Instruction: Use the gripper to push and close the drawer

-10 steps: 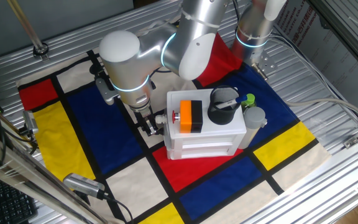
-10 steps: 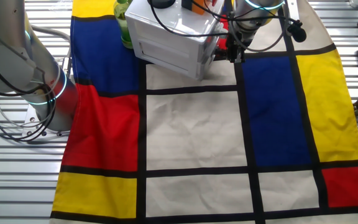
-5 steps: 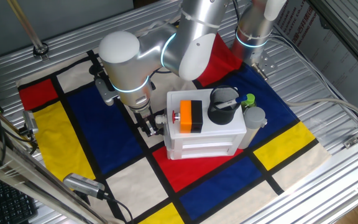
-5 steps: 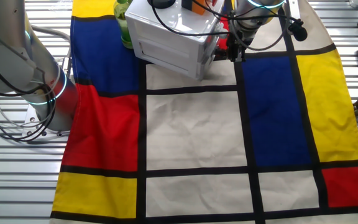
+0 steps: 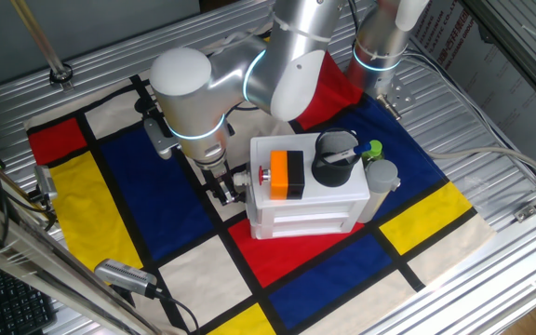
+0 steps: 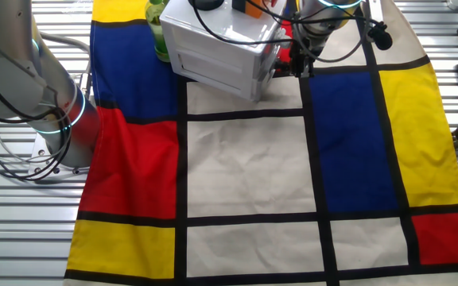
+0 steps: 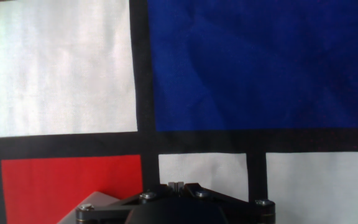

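The white cabinet [image 5: 307, 207] stands mid-cloth, with the drawer's small knob [image 5: 239, 176] on its left end face. The drawer sits about flush with the cabinet body. My black gripper [image 5: 223, 189] hangs from the silver arm right beside that end face, next to the knob, fingers pointing down at the cloth. In the other fixed view the gripper [image 6: 299, 65] is at the cabinet's [image 6: 213, 49] right end. In the hand view the fingertips [image 7: 176, 184] are pressed together with nothing between them, and a pale cabinet corner [image 7: 99, 201] shows at the lower left.
An orange-and-black block [image 5: 285, 174] and a black cup [image 5: 333, 158] sit on the cabinet top. A green bottle [image 5: 372, 149] and a grey cylinder [image 5: 380, 179] stand at its far end. The second silver arm's column [image 5: 384, 37] rises at the back. Metal rails surround the cloth.
The arm's upper joint has shifted very slightly. The gripper stays beside the cabinet's end face and the cabinet has not visibly moved.
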Controlling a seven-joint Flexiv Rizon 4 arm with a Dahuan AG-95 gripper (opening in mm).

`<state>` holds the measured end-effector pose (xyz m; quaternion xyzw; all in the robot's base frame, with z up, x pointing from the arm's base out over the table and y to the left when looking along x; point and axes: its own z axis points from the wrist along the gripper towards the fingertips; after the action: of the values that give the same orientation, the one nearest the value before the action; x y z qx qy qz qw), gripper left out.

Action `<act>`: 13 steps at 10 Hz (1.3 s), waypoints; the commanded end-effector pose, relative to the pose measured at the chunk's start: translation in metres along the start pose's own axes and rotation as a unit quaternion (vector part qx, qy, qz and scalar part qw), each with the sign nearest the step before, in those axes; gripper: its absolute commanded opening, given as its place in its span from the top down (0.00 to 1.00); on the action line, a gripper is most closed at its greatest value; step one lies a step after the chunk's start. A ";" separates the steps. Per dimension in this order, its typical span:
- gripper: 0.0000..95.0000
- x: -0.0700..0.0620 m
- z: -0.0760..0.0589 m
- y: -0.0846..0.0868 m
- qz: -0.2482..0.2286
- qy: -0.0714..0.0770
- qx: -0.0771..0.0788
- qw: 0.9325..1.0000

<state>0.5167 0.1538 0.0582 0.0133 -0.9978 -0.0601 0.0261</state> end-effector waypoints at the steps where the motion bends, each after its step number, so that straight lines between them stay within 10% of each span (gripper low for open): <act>1: 1.00 0.000 0.000 0.000 0.000 0.001 -0.001 1.000; 13: 1.00 -0.006 -0.003 0.004 -0.002 0.015 -0.013 1.000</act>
<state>0.5205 0.1573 0.0624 0.0164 -0.9963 -0.0732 0.0413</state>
